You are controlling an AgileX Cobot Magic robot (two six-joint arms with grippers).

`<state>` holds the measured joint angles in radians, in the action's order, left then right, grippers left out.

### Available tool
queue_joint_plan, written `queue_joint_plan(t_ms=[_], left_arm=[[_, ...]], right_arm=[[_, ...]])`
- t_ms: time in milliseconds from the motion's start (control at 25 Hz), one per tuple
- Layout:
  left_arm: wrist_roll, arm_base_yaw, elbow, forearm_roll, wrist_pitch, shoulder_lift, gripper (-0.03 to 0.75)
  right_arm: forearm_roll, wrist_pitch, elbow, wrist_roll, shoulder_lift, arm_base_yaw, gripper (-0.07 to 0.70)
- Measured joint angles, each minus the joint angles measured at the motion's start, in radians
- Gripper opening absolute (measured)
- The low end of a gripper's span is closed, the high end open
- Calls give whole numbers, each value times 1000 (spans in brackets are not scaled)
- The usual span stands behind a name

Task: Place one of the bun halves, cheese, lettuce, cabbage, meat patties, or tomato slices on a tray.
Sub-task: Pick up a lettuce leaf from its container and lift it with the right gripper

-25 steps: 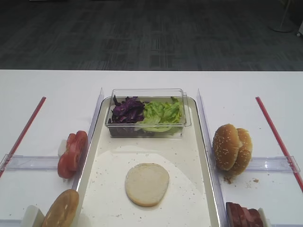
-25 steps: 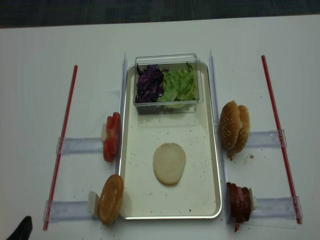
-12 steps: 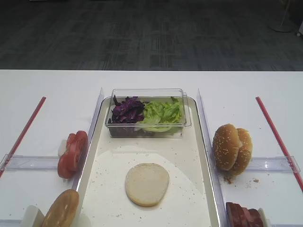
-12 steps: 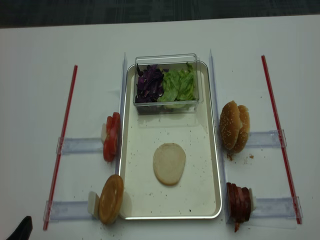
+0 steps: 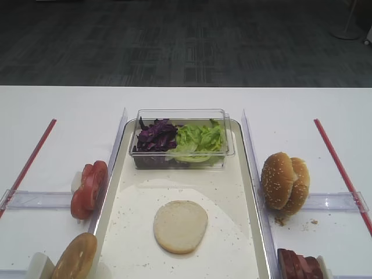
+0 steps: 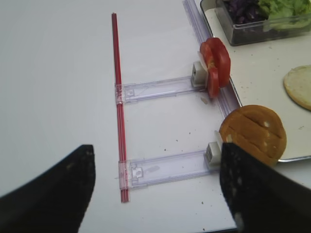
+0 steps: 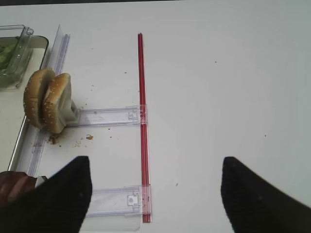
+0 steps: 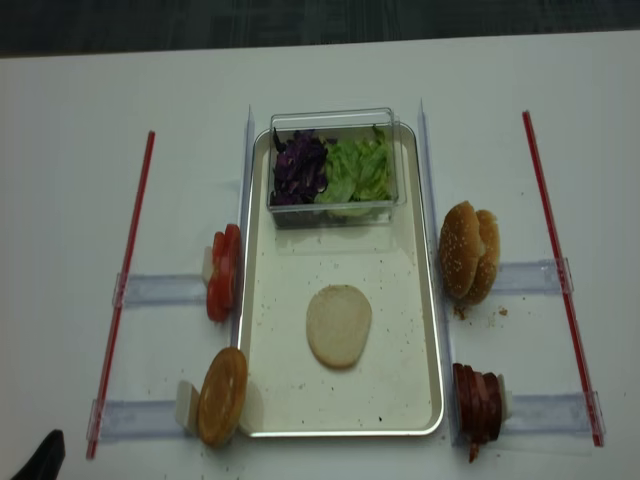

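Two high views look down on the tray; wrist views face the table's left and right sides.

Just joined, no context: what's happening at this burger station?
Nothing is being handled. One pale bun half lies flat on the tray. Tomato slices, meat patties and the other bun halves sit in holders beside it. The right gripper and left gripper hover over bare table, jaws open and empty.

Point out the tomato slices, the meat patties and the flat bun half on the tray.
tomato slices (image 5: 89, 189): exterior high view, on the face of the front slice.
meat patties (image 8: 477, 402): realsense high view, middle of the row.
flat bun half (image 5: 180, 226): exterior high view, centre of its pale top.
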<state>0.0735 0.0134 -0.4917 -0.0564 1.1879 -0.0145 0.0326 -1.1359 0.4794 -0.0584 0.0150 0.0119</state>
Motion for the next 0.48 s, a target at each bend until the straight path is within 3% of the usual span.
queue_joint_plan(t_ms=[480], left_arm=[[0, 0, 0, 0, 0, 0, 493]], right_arm=[[-19, -94, 159, 0, -212, 0, 571]])
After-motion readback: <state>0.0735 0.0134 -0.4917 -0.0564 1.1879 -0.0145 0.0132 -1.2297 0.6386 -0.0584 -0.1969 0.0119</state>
